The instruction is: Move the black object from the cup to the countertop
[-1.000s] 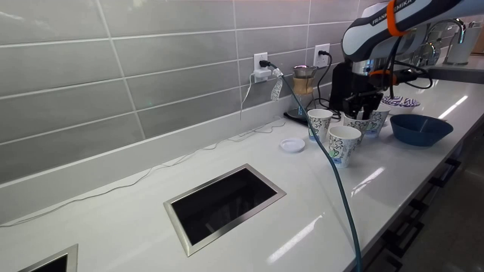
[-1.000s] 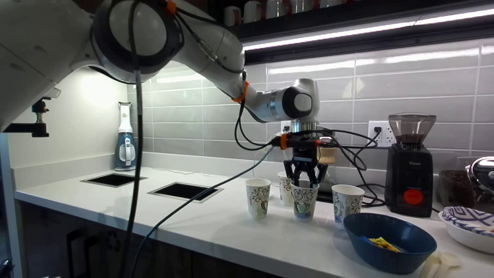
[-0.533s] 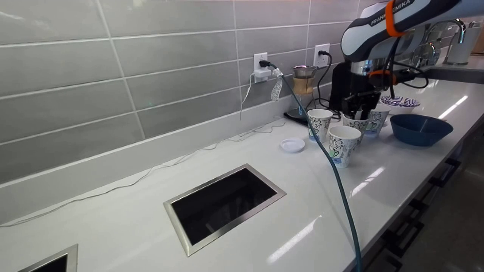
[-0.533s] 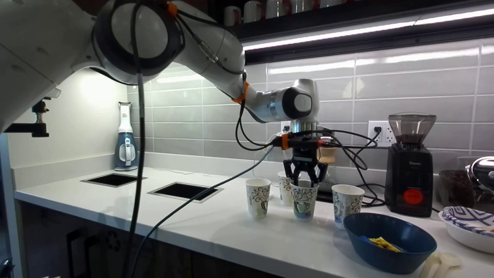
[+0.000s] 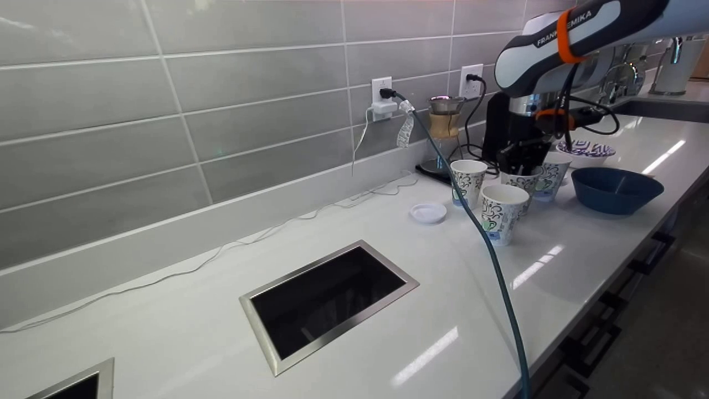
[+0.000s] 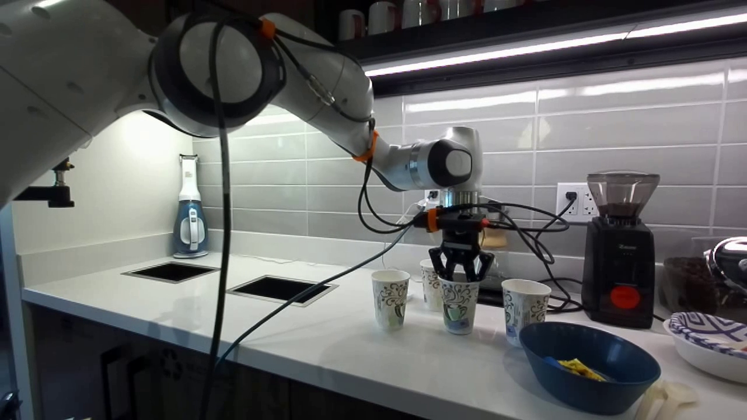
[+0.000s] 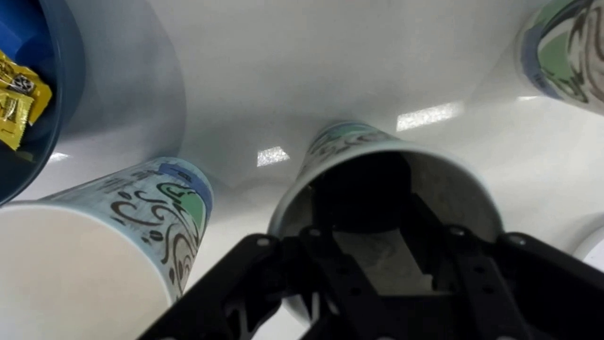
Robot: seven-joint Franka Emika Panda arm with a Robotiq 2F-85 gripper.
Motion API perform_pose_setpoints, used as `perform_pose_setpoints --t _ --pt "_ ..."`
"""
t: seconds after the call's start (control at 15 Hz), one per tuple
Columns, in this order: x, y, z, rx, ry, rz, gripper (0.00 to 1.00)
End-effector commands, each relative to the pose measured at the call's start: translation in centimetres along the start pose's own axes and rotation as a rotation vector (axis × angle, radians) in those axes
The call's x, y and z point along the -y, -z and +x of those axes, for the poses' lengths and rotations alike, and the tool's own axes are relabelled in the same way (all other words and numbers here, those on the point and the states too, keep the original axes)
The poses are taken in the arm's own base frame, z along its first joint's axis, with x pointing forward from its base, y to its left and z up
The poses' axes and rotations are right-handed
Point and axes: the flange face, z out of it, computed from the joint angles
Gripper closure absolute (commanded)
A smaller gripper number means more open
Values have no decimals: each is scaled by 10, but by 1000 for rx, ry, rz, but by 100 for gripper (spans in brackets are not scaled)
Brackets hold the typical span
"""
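There are 4 paper cups (image 6: 459, 306), 2 openings (image 5: 329, 302), 1 grinder (image 6: 618, 265) and 1 black object (image 7: 363, 193).

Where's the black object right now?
The black object is just right of centre in the wrist view, inside the middle cup, where the claw reaches in; another cup stands to its left.

Coffee grinder (image 6: 618, 265) and blue bowl (image 6: 601, 349) before a tiled wall (image 6: 630, 128)
With an exterior view as the clock face, mugs (image 6: 383, 18) line a shelf (image 6: 572, 26) from twelve to one o'clock, the grinder stands upright at three, and the bowl, with yellow packets (image 6: 580, 368) inside, sits at four, spoons (image 6: 678, 393) just beside it.
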Motion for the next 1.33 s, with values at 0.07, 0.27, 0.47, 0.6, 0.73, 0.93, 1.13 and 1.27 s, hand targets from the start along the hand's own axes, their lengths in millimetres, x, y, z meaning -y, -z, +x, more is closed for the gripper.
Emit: perform_pose_setpoints --t 0.07,0.27,0.47,0.6,0.73,0.93,1.13,1.27 --pt "-1 -8 9 1 25 -21 48" --pt "-1 -11 8 10 25 -21 72" --pt "0 -7 8 13 26 -17 91" --pt "0 -4 7 14 22 -22 100" --pt "-1 2 7 7 21 -44 100" --pt "-2 16 5 4 14 -63 100" --pt "0 39 3 -2 -2 -59 100" --pt "0 55 -1 -2 -15 -52 100"
